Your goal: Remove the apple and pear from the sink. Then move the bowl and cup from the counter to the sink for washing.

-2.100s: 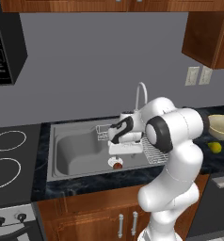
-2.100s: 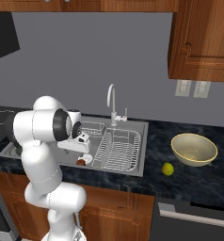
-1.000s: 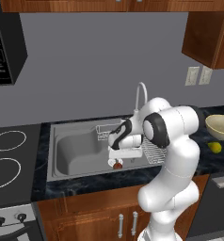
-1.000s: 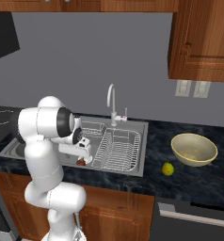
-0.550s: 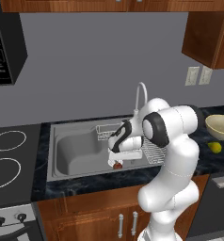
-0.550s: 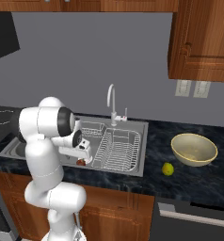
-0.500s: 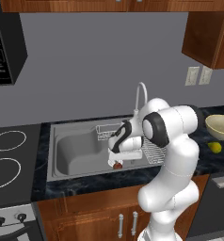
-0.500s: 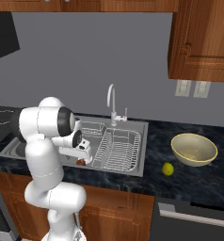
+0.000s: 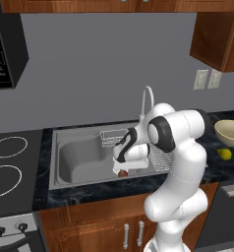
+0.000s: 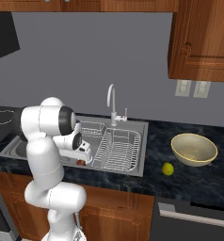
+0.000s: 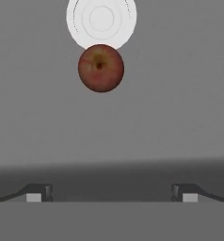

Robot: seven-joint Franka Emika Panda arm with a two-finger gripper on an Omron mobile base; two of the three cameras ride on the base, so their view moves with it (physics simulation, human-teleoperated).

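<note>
We see the round dark red apple, stem dimple facing us, on the grey metal sink floor | touching the white round drain | gripper spread, empty.

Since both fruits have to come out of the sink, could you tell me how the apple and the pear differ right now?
The apple is dark red and round; the pear is yellow-green. The apple lies in the sink by the drain, below the open gripper; the pear sits on the counter near the bowl. So the pear is already out, the apple not. Both are small, far smaller than the bowl.
</note>
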